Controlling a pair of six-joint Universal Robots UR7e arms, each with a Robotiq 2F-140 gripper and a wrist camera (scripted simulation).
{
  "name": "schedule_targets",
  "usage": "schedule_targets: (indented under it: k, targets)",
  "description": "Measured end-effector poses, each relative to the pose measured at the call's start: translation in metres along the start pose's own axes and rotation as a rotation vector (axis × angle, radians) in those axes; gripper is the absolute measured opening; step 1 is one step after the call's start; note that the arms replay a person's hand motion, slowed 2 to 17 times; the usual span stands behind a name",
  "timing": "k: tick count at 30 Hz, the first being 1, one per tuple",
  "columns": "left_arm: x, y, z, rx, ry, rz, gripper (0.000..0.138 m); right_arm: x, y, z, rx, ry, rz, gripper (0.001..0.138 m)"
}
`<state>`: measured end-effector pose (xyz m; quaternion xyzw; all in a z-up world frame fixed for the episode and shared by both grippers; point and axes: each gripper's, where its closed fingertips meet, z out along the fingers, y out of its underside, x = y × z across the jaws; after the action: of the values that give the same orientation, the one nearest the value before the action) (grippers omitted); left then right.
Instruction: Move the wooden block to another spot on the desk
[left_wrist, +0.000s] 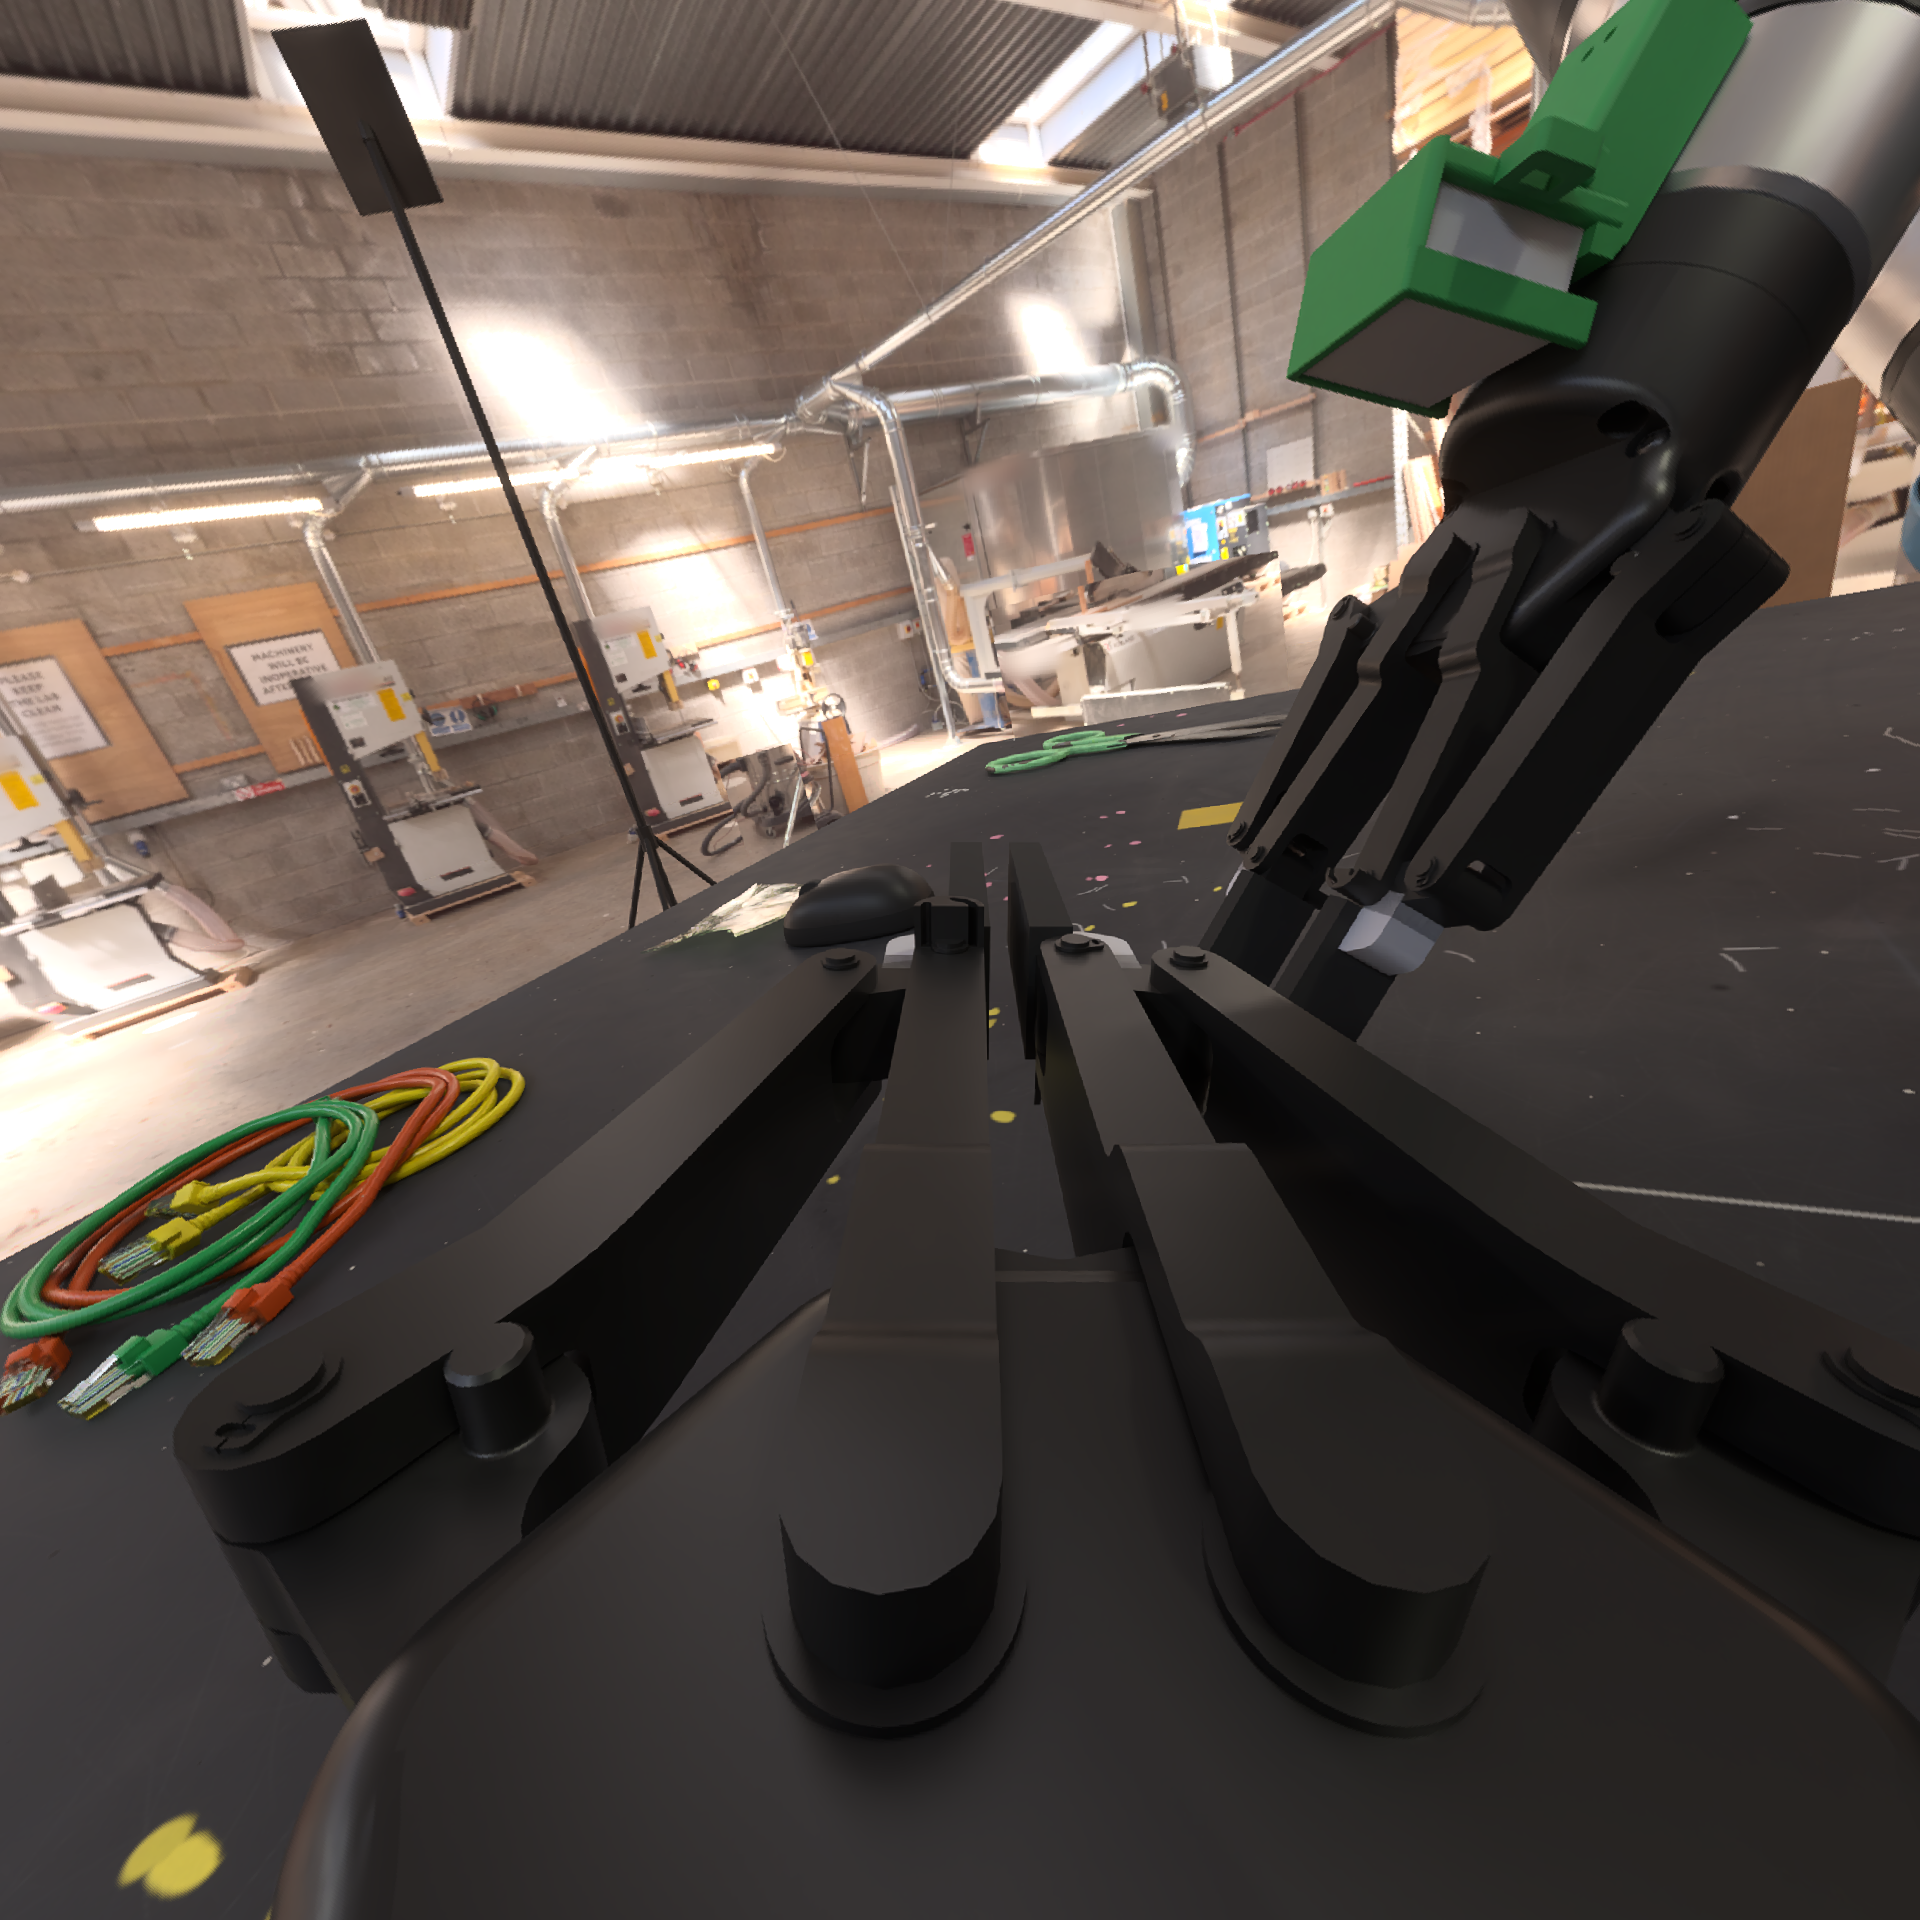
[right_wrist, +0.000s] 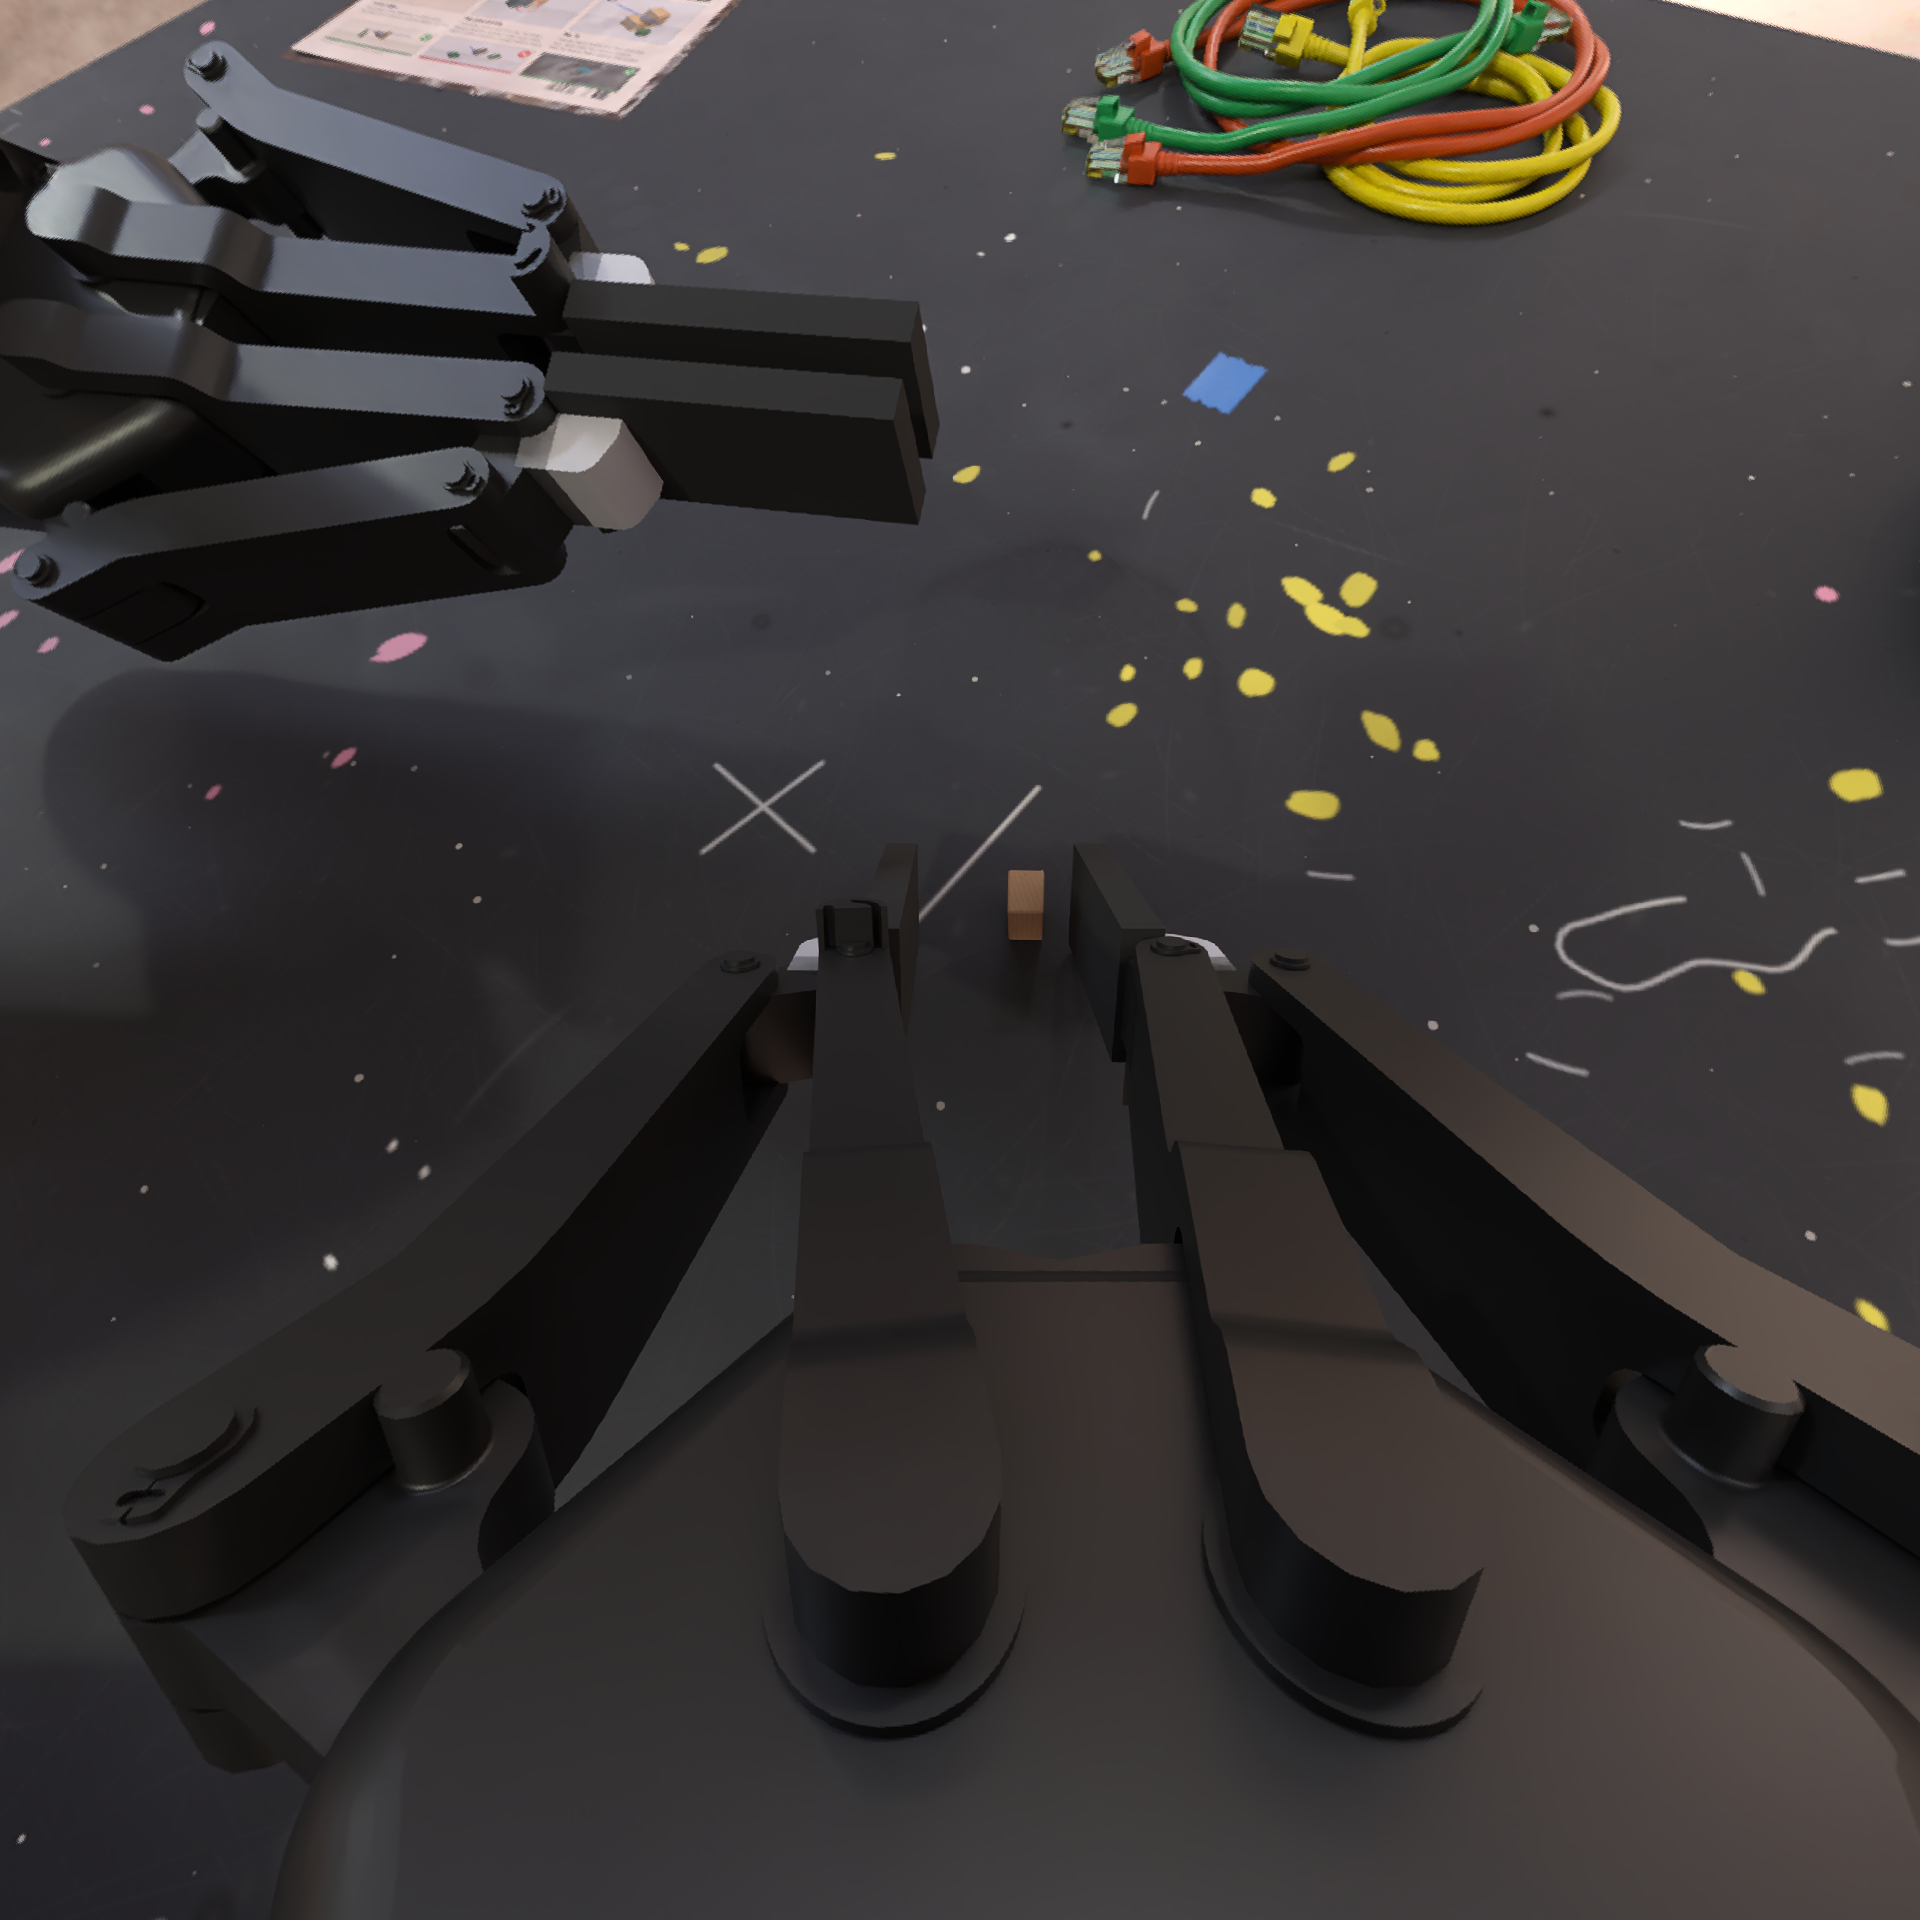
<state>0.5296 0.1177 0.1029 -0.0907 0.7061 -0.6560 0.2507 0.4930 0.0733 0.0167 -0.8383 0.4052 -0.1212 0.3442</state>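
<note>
The small wooden block (right_wrist: 1025, 904) stands on the dark desk (right_wrist: 1558, 468), seen only in the right wrist view. My right gripper (right_wrist: 997, 894) is open above the desk, and the block lies in the gap between its fingers, closer to the right finger, with no contact visible. My left gripper (left_wrist: 997, 883) is shut and empty, hovering low over the desk. It also shows in the right wrist view (right_wrist: 923, 405), up and to the left of the block. The right gripper shows in the left wrist view (left_wrist: 1309, 966), pointing down at the desk, its tips hidden.
A coil of green, orange and yellow cables (right_wrist: 1382, 114) lies at the far side, also in the left wrist view (left_wrist: 260, 1195). A leaflet (right_wrist: 520, 47), blue tape (right_wrist: 1224, 381), green scissors (left_wrist: 1060, 750), a black mouse (left_wrist: 852, 899) and a tripod pole (left_wrist: 540, 582) are around.
</note>
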Motion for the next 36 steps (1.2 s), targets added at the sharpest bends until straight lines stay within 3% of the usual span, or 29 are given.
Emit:
schedule_targets:
  k: [14,36]
  targets:
    - [0.001,0.001,0.001,-0.009,-0.004,0.008,0.007,0.001,-0.015,-0.012,0.093,-0.038,0.055,0.045]
    - [0.004,0.003,0.002,-0.027,-0.002,0.043,0.007,-0.012,-0.079,-0.059,0.341,-0.154,0.135,0.059]
